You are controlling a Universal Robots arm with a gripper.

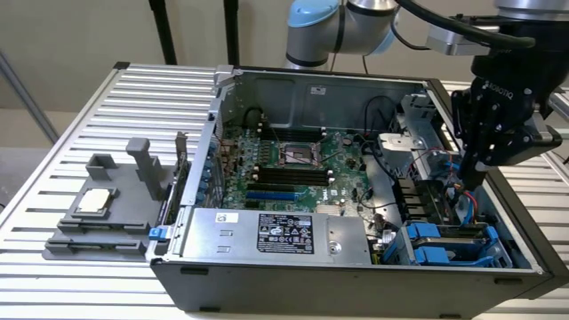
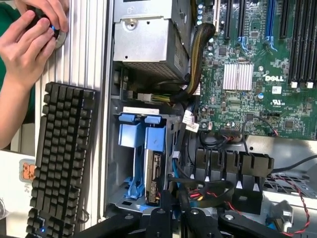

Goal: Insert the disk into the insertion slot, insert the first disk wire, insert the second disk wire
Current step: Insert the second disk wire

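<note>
The computer case (image 1: pixel 356 200) is seen lying open on the slatted tabletop (image 1: pixel 106 100). The claw (image 1: pixel 471 185) is lowered into the case at the exterior view's right, over the drive cage (image 1: pixel 449 247) in the near corner. In the wrist view the claw (image 2: pixel 176 201) is drawn narrow, with its fingers (image 2: pixel 161 215) close together among black cables (image 2: pixel 208 186) and thin red wires (image 2: pixel 292 186). Whether a cable is pinched between them cannot be told.

The disk (image 2: pixel 156 173) is seated edge-on in the insertion slot (image 2: pixel 130 168), held in its blue frame (image 2: pixel 154 136), just beside the fingertips. A row of black connectors (image 2: pixel 233 166) is seen on the other side of the claw, near the green motherboard (image 2: pixel 257 64). The silver power supply (image 1: pixel 276 233) is mounted along the front of the case, next to the cage.

Outside the case, a black keyboard (image 2: pixel 64 153) is laid on the tabletop, and a person's hands (image 2: pixel 29 34) are closed around a small round object beyond it. A grey fixture (image 1: pixel 106 207) is placed at the exterior view's left.
</note>
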